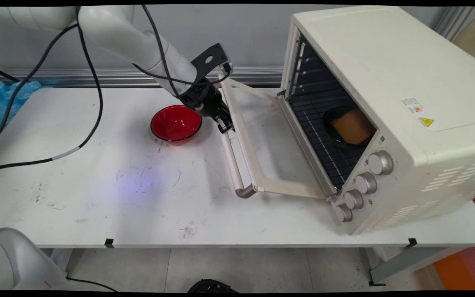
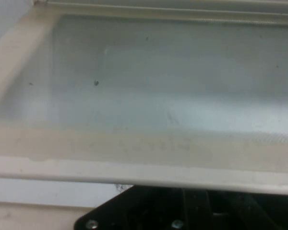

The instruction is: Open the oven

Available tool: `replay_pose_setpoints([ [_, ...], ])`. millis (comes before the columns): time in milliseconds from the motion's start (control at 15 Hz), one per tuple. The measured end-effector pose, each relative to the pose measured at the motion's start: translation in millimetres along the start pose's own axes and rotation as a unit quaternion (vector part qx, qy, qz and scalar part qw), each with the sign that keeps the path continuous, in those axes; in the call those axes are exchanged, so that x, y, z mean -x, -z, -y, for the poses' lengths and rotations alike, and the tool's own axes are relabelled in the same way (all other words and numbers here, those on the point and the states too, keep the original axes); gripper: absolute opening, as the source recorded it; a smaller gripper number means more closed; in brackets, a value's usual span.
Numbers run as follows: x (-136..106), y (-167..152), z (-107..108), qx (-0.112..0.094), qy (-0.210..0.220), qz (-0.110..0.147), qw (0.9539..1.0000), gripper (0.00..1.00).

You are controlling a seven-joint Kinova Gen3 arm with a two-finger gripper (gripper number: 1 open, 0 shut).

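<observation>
Black pincer [image 1: 226, 126] down at the outer edge of the toaster oven's [image 1: 390, 107] lowered door [image 1: 262, 144], right by the door's handle bar [image 1: 231, 159], at about 9 o'clock from the oven's mouth. Cannot tell whether its fingers stand wide or narrow, or grip the handle: hidden in the main view, and only the black linkage [image 2: 182, 211] seen at the bottom of the hand view, beneath the door's cream frame and glass pane [image 2: 173, 72]. Door swung down nearly flat, hinged at the oven's base, glass facing up. Inside the oven, on the wire rack [image 1: 324, 136], a dark round dish [image 1: 333, 123] carrying a tan, bread-like piece [image 1: 353, 128]. Four silver knobs [image 1: 361, 183] in a row on the oven's front panel, at 5 o'clock from the opening. Red bowl [image 1: 175, 123] on the white table [image 1: 118, 185], just beside the pincer at its 9 o'clock, apart from the door. Black cables [image 1: 93, 103] hanging from the arm and trailing over the table toward 9 o'clock.
</observation>
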Motion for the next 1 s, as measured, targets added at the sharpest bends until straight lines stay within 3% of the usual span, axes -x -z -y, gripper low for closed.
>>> replay_pose_setpoints([
  [1000, 17, 38, -2, 0.010, -0.038, -0.024, 0.9989, 0.00],
])
